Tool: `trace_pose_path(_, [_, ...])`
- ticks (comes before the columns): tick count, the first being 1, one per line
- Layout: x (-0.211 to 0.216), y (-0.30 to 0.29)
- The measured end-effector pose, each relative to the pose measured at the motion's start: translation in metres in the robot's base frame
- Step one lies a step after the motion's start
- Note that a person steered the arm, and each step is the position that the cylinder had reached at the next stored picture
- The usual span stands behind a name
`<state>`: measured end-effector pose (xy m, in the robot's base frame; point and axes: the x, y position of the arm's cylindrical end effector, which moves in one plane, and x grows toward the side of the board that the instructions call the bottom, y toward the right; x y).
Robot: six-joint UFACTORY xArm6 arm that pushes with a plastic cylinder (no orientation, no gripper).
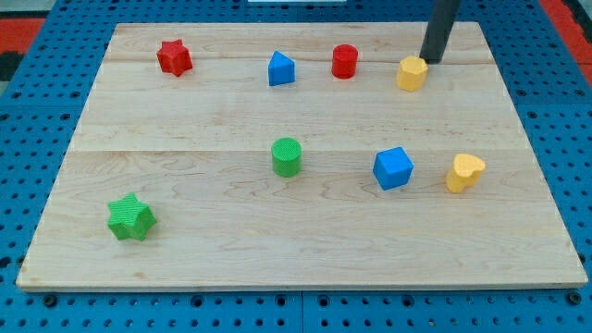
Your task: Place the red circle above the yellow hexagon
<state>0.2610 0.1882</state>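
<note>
Pale wooden boards [305, 240] joined into one table top fill most of the view, resting on a blue perforated base [28, 139] that shows on all sides.

The arm has no pincer, only a straight dark rod, so there is nothing to release or clench; the rod's lower end, my tip [429, 61], rests on the wood near the view's top right. It stands just beside the small yellow hexagon block [412, 73], at that block's upper right, so close that contact cannot be told. The red circle, a short red cylinder block [344, 61], stands to the view's left of the hexagon, near it but apart, at about the same height in the view. The tip is on the far side of the hexagon from the red cylinder.

No brand, label or writing can be read on any block or on the board.

Along the top row also sit a blue triangular block [281, 68] and a red star block [174, 57]. Lower down are a green cylinder block [287, 156], a blue cube block [393, 168] and a yellow heart-shaped block [464, 173]; a green star block [130, 217] sits near the bottom left corner. The hexagon and the red cylinder lie close to the board's top edge, with only a narrow strip of wood above them. Bare wood stretches across the middle band and along the bottom edge.
</note>
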Motion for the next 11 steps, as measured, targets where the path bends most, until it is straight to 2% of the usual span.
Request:
trace_pose_path(1, [0.015, -0.037])
trace_pose_path(2, [0.064, -0.016])
trace_pose_path(3, [0.093, 0.006])
trace_pose_path(5, [0.065, 0.084])
trace_pose_path(7, [-0.063, -0.061])
trace_pose_path(8, [-0.05, -0.139])
trace_pose_path(9, [-0.003, -0.147])
trace_pose_path(10, [0.017, -0.096])
trace_pose_path(11, [0.017, -0.072])
